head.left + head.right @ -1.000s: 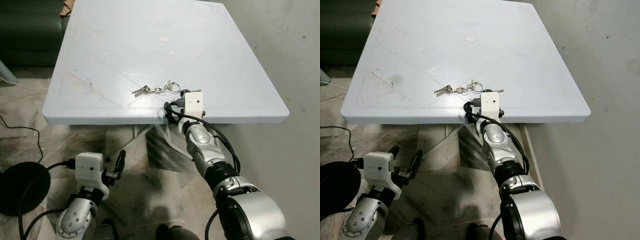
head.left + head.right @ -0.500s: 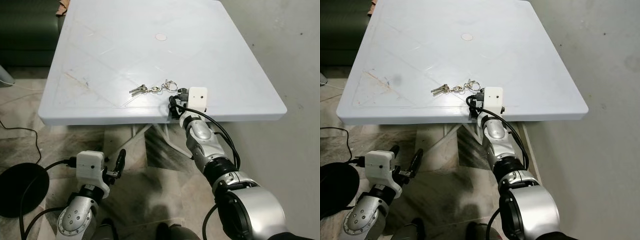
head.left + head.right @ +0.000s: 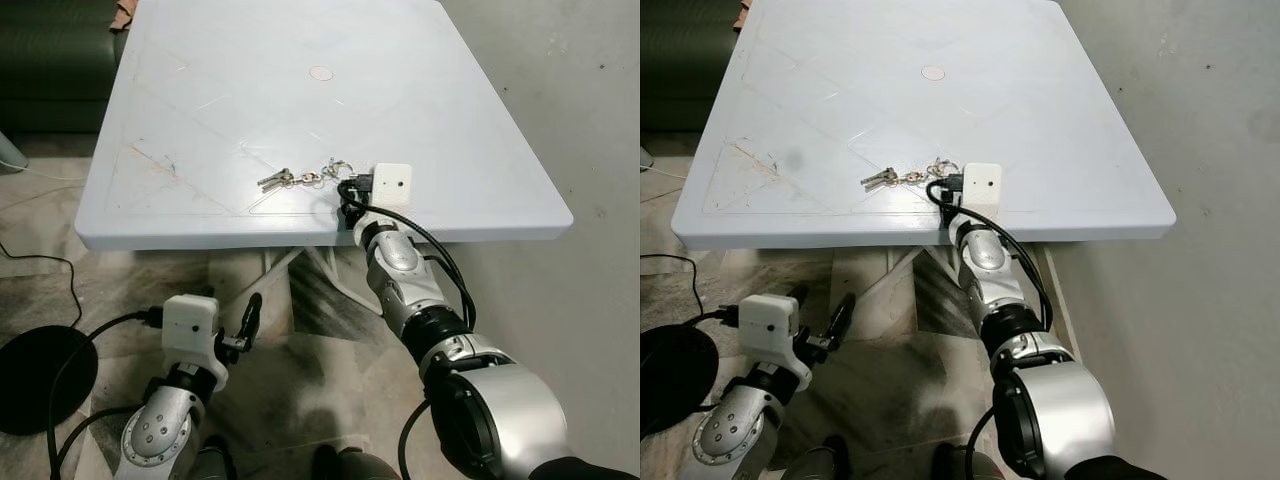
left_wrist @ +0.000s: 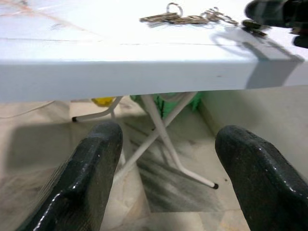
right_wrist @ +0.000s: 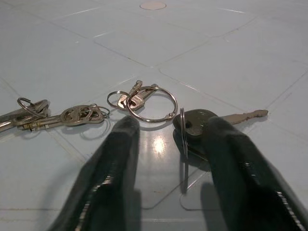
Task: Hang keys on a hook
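A bunch of keys (image 3: 300, 179) on linked rings lies on the pale blue table (image 3: 250, 100), close to its front edge. In the right wrist view a large ring (image 5: 152, 103) and a black-headed key (image 5: 195, 123) lie just ahead of my right gripper (image 5: 168, 129), whose fingers (image 5: 113, 173) stand open on either side, low over the tabletop. More keys (image 5: 57, 115) trail off to one side. My right wrist's white camera box (image 3: 390, 185) sits over the table edge. My left gripper (image 4: 166, 139) is open and holds nothing, low in front of the table, below its edge.
The table stands on thin white folding legs (image 4: 159, 139). A black round base (image 3: 40, 375) and cable lie on the floor at left. A dark sofa (image 3: 55, 50) is at the back left, and a grey wall (image 3: 590, 120) runs along the right.
My right gripper has risen slightly at the table's front edge, still beside the keys. My left gripper has shifted a little to the right. The keys lie unmoved.
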Robot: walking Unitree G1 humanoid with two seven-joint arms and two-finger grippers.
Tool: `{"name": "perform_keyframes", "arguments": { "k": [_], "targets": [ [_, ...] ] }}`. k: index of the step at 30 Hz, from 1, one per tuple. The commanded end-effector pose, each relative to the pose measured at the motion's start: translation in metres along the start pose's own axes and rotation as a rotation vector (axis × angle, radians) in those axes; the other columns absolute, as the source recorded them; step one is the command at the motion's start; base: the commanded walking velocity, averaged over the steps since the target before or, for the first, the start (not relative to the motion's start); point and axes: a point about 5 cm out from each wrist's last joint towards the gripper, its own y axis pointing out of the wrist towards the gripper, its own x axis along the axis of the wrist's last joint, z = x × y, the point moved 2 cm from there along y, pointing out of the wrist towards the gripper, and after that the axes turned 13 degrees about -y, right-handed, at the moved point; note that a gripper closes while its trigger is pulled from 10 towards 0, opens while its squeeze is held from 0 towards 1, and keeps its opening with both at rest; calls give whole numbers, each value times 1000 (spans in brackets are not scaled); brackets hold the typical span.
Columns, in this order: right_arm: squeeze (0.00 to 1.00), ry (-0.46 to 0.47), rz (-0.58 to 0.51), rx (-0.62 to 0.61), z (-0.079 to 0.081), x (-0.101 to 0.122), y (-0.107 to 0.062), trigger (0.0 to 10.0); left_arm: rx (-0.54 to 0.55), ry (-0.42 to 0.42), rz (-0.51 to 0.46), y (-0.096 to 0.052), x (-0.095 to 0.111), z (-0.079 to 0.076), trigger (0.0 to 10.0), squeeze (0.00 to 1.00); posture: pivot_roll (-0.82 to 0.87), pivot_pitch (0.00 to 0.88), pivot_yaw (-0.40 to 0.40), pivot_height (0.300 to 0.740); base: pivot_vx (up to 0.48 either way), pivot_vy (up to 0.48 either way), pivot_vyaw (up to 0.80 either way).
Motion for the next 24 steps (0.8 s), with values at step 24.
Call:
{"name": "perform_keyframes", "arguments": {
  "k": [24],
  "targets": [
    [0,-26,44,-16,5,-7,-1,0,16,8,10,-6,2,0,10000,0,70,257,-144,740,0,0,0]
  ]
}}
